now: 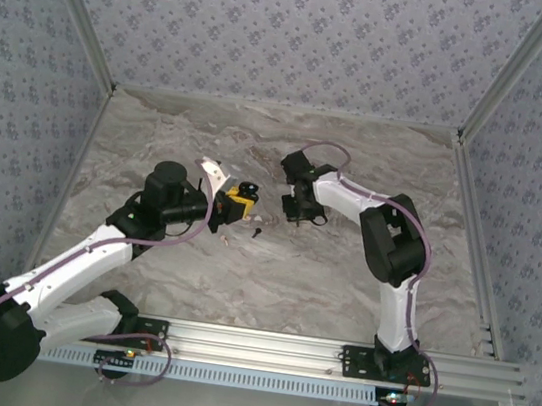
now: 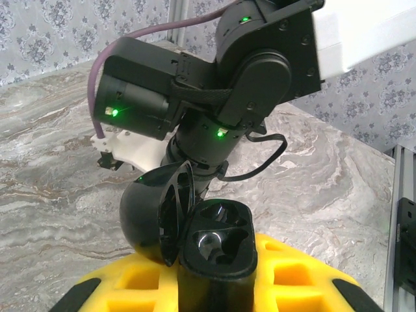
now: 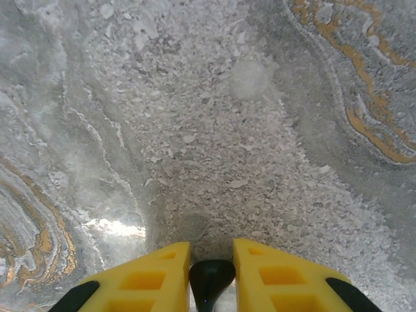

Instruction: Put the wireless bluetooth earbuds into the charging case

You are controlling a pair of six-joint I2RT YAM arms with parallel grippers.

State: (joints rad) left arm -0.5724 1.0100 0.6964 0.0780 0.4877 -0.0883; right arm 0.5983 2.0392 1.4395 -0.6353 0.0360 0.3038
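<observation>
Yellow left fingers [image 2: 149, 263] are closed narrow around the base of the black charging case [image 2: 214, 244]. They hold it upright above the table [image 2: 58, 162], with its lid [image 2: 153, 214] hinged open to one side. Yellow right fingers [image 3: 166, 260] stand nearly together and pinch a black earbud [image 3: 211, 279] between them, over bare marble-patterned table.

Key relation: seen from above, the case lies just to the left of the right fingers, near but apart. The right arm [image 2: 260, 78] is therefore judged to be the delivering arm, and the open mouth of the case is the target. The earbud's long axis appears to run along the fingers. It probably needs lining up with a well before it goes in.

View differences:
- **Left wrist view:** shows the two wells [image 2: 218, 234], both apparently empty, with the right arm beyond the case.
- **Right wrist view:** confirms the pinch on the earbud.
- **Top view:** gives the gap between the two arms and a small dark bit [image 1: 258, 230] on the table near that gap, possibly another earbud.
</observation>
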